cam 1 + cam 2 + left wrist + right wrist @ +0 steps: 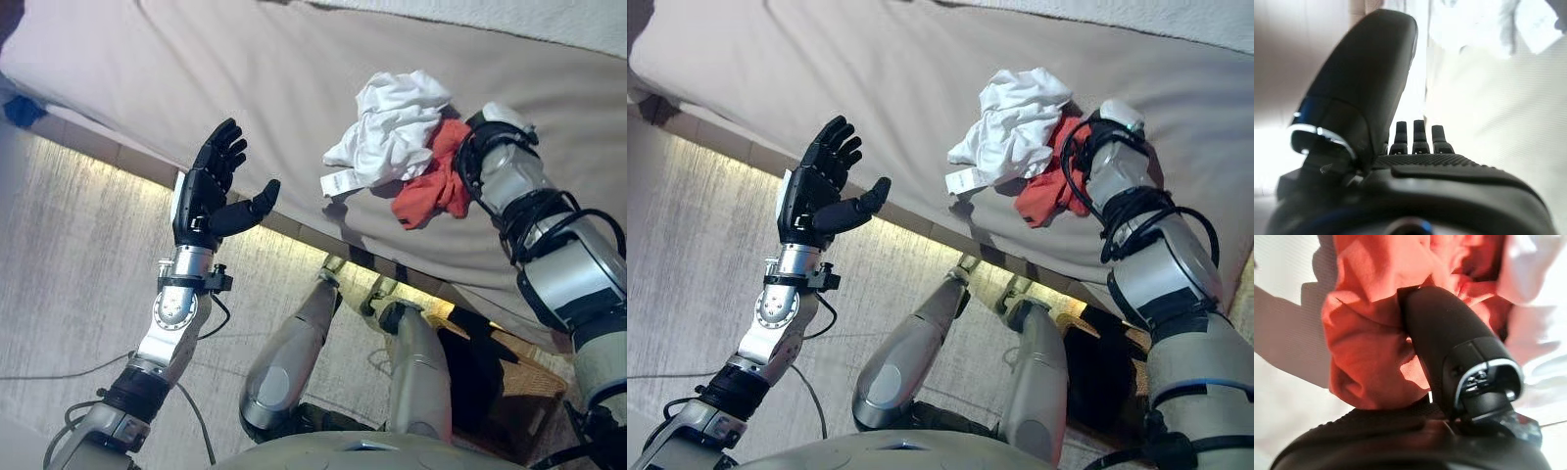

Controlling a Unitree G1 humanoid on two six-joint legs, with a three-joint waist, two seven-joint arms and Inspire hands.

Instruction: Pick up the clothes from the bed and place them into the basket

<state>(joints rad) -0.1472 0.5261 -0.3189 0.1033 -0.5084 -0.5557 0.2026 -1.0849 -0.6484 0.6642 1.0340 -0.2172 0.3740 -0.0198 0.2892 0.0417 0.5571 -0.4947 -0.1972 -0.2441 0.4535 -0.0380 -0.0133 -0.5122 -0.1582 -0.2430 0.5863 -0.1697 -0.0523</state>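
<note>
Eye views: right hand closed into red cloth beside white shirt, upper right, for lifting; left hand spread, empty, centre left.

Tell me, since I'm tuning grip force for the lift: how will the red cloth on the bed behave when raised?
Probably floppy: the red cloth lies bunched in soft folds around the right hand. It looks light, so a modest grip may hold. It touches the white garment, which may drag along.
</note>
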